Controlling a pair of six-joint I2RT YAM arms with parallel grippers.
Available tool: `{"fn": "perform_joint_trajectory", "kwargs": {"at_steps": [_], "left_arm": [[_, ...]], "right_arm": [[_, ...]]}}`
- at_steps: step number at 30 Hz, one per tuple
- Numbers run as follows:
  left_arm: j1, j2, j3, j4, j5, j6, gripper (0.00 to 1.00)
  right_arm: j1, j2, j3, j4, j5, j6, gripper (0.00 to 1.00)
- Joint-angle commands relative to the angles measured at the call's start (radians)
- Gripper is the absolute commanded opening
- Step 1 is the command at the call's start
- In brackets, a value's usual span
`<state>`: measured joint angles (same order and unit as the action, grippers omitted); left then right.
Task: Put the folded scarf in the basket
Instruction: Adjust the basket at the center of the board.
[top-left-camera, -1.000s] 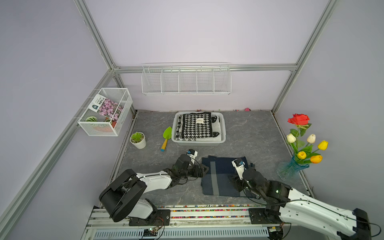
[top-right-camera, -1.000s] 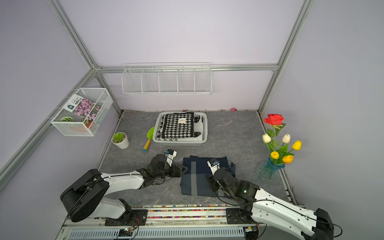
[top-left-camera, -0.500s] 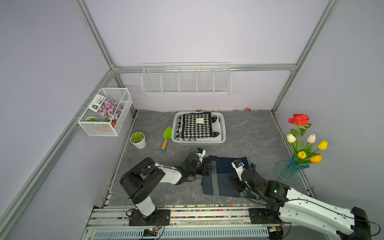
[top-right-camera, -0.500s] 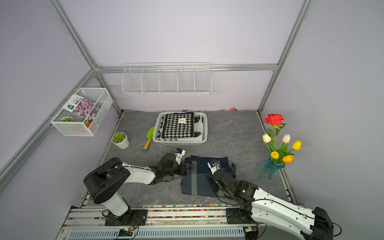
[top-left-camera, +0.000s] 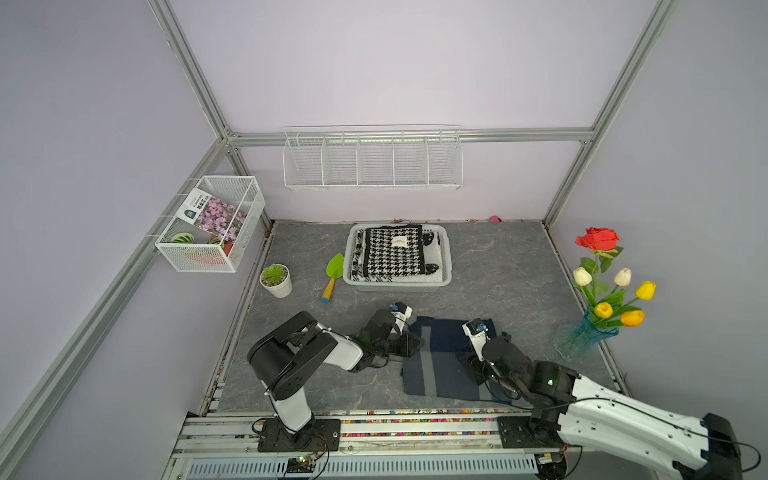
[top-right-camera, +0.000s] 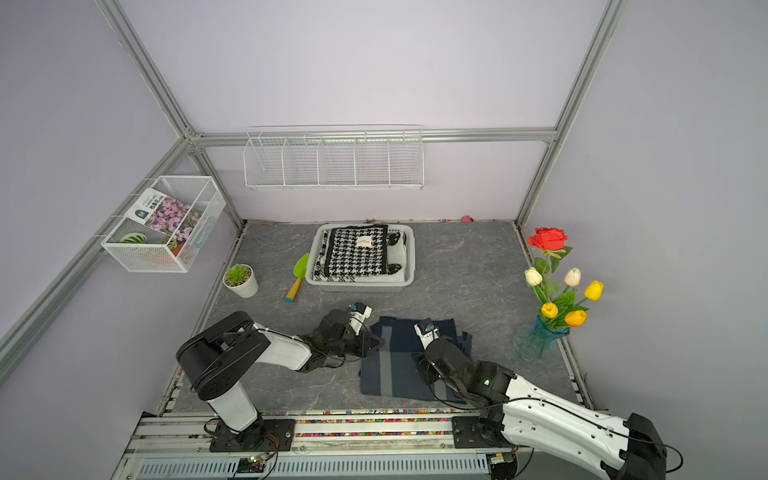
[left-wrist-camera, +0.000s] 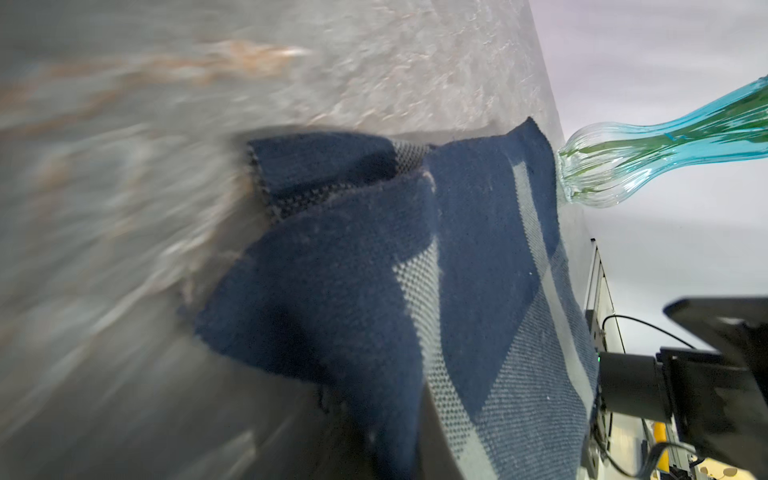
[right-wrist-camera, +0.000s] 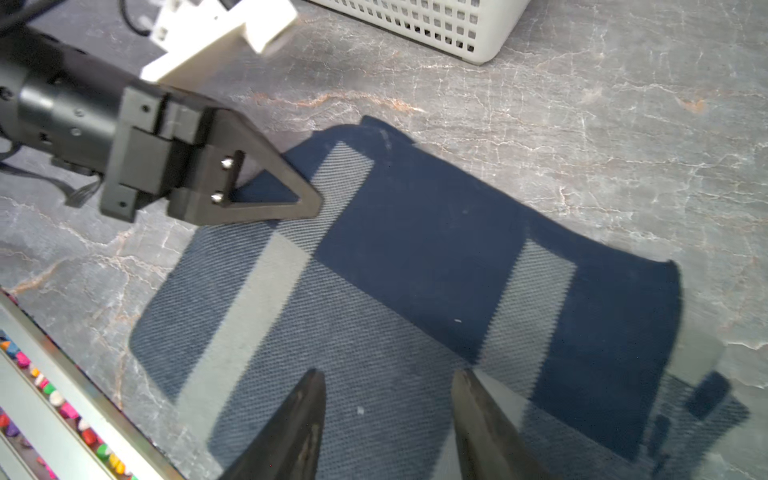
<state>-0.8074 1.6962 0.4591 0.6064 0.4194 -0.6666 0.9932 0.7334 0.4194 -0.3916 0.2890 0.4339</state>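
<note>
The folded scarf (top-left-camera: 444, 349) (top-right-camera: 392, 347), navy with grey stripes, lies flat on the grey table near the front. My left gripper (top-left-camera: 415, 343) (top-right-camera: 376, 343) (right-wrist-camera: 313, 203) lies low at the scarf's left edge. In the left wrist view, its jaws (left-wrist-camera: 374, 436) are shut on a bunched fold of the scarf (left-wrist-camera: 478, 249). My right gripper (right-wrist-camera: 388, 376) (top-left-camera: 473, 365) hovers open over the scarf (right-wrist-camera: 415, 249), its fingers apart and holding nothing. The basket (top-left-camera: 397, 286) (top-right-camera: 359, 286) (right-wrist-camera: 436, 25), white and perforated, stands behind the scarf with a black-and-white houndstooth cloth (top-left-camera: 392, 257) in it.
A green trowel (top-left-camera: 333, 272) and a small potted plant (top-left-camera: 275, 280) sit left of the basket. A blue glass vase (top-left-camera: 582, 338) (left-wrist-camera: 623, 158) of flowers stands at the right edge. A wire-mesh box (top-left-camera: 210, 224) hangs on the left wall, a wire rack (top-left-camera: 372, 160) on the back wall.
My left arm has reached right to the scarf's left edge and its gripper has gone from open to shut on the cloth. The right arm has barely moved.
</note>
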Motion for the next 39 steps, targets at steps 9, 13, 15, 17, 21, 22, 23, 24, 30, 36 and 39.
{"fn": "perform_joint_trajectory", "kwargs": {"at_steps": [9, 13, 15, 17, 21, 22, 23, 24, 30, 36, 39], "left_arm": [[0.071, -0.384, -0.249, -0.234, -0.148, -0.003, 0.0], [0.07, -0.5, -0.275, -0.306, -0.185, 0.003, 0.16], [0.07, -0.551, -0.278, -0.346, -0.217, 0.002, 0.28], [0.07, -0.58, -0.281, -0.362, -0.23, 0.005, 0.38], [0.07, -0.592, -0.289, -0.331, -0.228, 0.009, 0.46], [0.07, -0.588, -0.289, -0.329, -0.233, 0.01, 0.46], [0.07, -0.585, -0.287, -0.326, -0.236, 0.014, 0.46], [0.071, -0.58, -0.288, -0.324, -0.242, 0.017, 0.47], [0.07, -0.559, -0.285, -0.31, -0.25, 0.027, 0.48], [0.07, -0.552, -0.288, -0.306, -0.261, 0.027, 0.48], [0.07, -0.542, -0.29, -0.3, -0.257, 0.027, 0.48]], "right_arm": [[-0.199, 0.134, 0.03, 0.006, -0.106, 0.049, 0.62], [-0.256, 0.172, 0.018, -0.002, -0.126, 0.078, 0.68], [-0.267, 0.194, 0.018, -0.001, -0.144, 0.083, 0.71], [-0.275, 0.23, 0.034, -0.015, -0.175, 0.086, 0.73], [-0.274, 0.3, 0.074, -0.036, -0.191, 0.072, 0.74], [-0.275, 0.306, 0.084, -0.032, -0.203, 0.057, 0.74], [-0.275, 0.307, 0.087, -0.011, -0.218, 0.042, 0.73], [-0.274, 0.307, 0.087, 0.013, -0.226, 0.037, 0.72], [-0.279, 0.413, 0.16, 0.049, -0.187, -0.013, 0.62], [-0.308, 0.558, 0.268, 0.009, -0.143, -0.066, 0.55], [-0.327, 0.578, 0.283, 0.001, -0.127, -0.073, 0.55]]}}
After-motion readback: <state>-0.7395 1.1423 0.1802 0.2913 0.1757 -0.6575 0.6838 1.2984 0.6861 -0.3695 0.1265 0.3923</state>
